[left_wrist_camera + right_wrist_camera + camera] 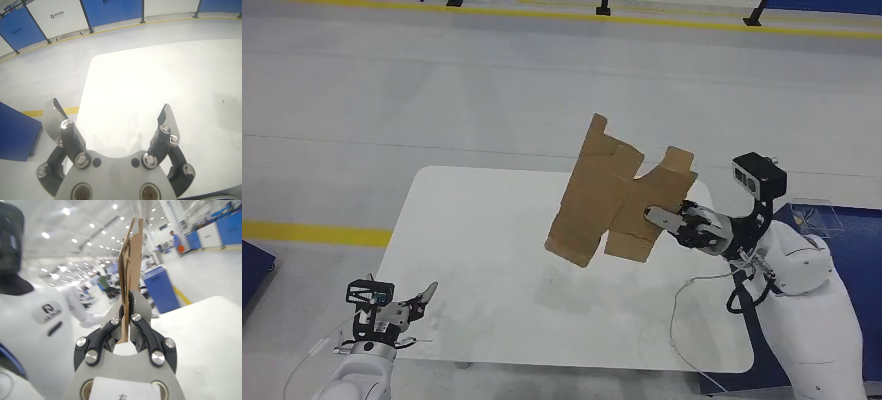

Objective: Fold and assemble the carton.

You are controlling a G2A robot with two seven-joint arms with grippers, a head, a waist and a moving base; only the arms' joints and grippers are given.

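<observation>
Carton (614, 200) hangs clamped in the right pincer (651, 214); the spread left pincer (110, 103) should grasp its free edge squarely.

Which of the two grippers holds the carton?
The right gripper, shut on an edge of the flattened carton and holding it over the table. The left gripper is open and empty.
</observation>
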